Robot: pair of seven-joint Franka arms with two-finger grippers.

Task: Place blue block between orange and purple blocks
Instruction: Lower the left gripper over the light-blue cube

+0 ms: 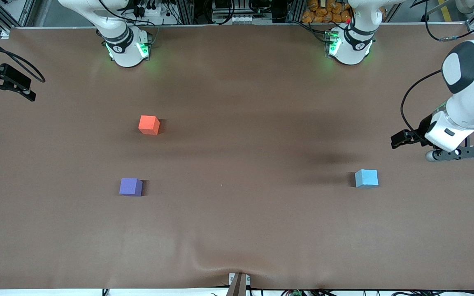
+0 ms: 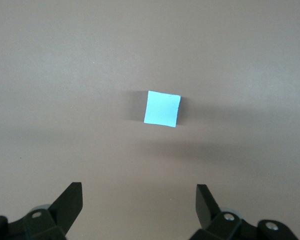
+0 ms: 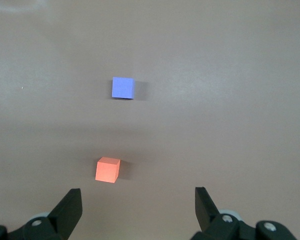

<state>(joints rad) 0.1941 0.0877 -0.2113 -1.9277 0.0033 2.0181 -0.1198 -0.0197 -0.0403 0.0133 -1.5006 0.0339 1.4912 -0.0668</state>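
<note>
The counter [image 1: 237,230] is covered by a plain brown sheet and carries three small cubes.

The blue block [image 1: 366,178] rests on the counter toward the left arm's end, well apart from the other two cubes. In the left wrist view the blue block [image 2: 161,108] appears alone on the bare surface, with nothing touching it.

The orange block [image 1: 149,124] and the purple block [image 1: 131,186] rest toward the right arm's end of the counter. The purple block is nearer to the front camera than the orange block, and open counter separates the two. The right wrist view shows both: the orange block [image 3: 107,170] and the purple block [image 3: 123,88], each flat on the surface.

The left hand [image 1: 453,153] hangs above the counter at the left arm's end, near the blue block but not in contact with it. Its fingers [image 2: 70,202] are spread wide and grip nothing.

The right hand [image 1: 10,84] is at the edge of the front view, at the right arm's end of the counter; its exact height above the surface is hard to judge there. Its fingers [image 3: 69,210] are likewise spread wide, with nothing between them.
</note>
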